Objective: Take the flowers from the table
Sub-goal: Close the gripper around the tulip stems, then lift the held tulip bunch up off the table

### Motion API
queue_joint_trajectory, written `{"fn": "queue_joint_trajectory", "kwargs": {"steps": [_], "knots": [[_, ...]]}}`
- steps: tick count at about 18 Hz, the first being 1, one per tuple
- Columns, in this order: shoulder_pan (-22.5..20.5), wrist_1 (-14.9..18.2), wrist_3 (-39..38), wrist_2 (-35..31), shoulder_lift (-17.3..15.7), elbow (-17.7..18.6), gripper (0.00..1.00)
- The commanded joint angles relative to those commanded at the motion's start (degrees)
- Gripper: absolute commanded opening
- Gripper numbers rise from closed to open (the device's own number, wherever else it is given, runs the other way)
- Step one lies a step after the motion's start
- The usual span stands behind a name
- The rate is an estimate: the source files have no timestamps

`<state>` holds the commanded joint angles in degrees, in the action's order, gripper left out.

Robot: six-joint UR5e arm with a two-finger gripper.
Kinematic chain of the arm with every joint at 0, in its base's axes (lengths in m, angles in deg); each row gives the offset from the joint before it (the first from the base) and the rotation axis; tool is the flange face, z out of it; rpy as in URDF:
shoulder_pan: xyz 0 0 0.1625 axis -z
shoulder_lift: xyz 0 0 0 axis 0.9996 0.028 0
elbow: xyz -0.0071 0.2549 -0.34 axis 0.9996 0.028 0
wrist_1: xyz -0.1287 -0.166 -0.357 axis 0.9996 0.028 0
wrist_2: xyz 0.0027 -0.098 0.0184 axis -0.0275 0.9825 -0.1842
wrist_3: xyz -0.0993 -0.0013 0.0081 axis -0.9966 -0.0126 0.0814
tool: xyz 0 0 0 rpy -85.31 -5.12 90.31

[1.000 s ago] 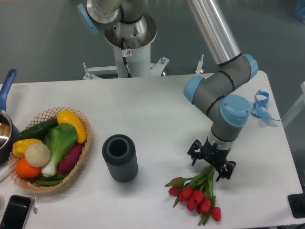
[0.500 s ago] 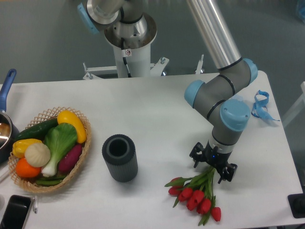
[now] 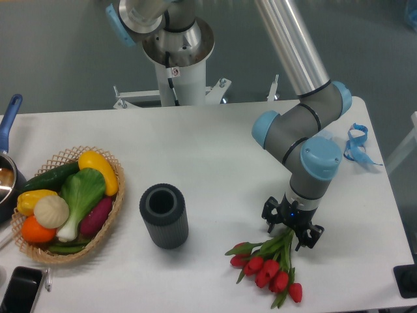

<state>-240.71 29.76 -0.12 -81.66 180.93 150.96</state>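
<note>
White table (image 3: 215,143) with rounded corners, set against a grey floor; white robot pedestal (image 3: 176,59) just behind the far edge. Blue ribbon pieces (image 3: 356,145) near the right edge.

At left, a woven basket (image 3: 112,225) filled with toy produce: yellow pepper, green leafy vegetable, cucumber, purple eggplant, orange, white garlic-like bulb. At the far left edge, part of a pot with a blue handle (image 3: 9,116). Near the middle, an upright dark ribbed cylinder (image 3: 163,215), open at the top, inside too dark to read. Black phone (image 3: 21,289) at the front left corner.

Flowers (image 3: 270,264) lying flat near the front right, red heads toward the front edge, green stems reaching up under the gripper (image 3: 292,229). Gripper pointing straight down, fingers spread either side of the stem ends, not clamped.
</note>
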Motion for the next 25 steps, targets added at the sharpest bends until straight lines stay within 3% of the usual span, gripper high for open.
{"fn": "queue_joint_trajectory", "kwargs": {"steps": [1,6,13,19,25], "knots": [[0.0,0.09,0.0,0.0,-0.09,0.09,0.39],[0.0,0.17,-0.17,0.09,-0.53,-0.09,0.19],[-0.26,0.26,-0.7,0.18,-4.48,0.26,0.19],[-0.09,0.35,-6.49,1.05,-13.79,0.18,0.21],[-1.4,0.18,-13.88,12.46,-18.27,-0.61,0.21]]}}
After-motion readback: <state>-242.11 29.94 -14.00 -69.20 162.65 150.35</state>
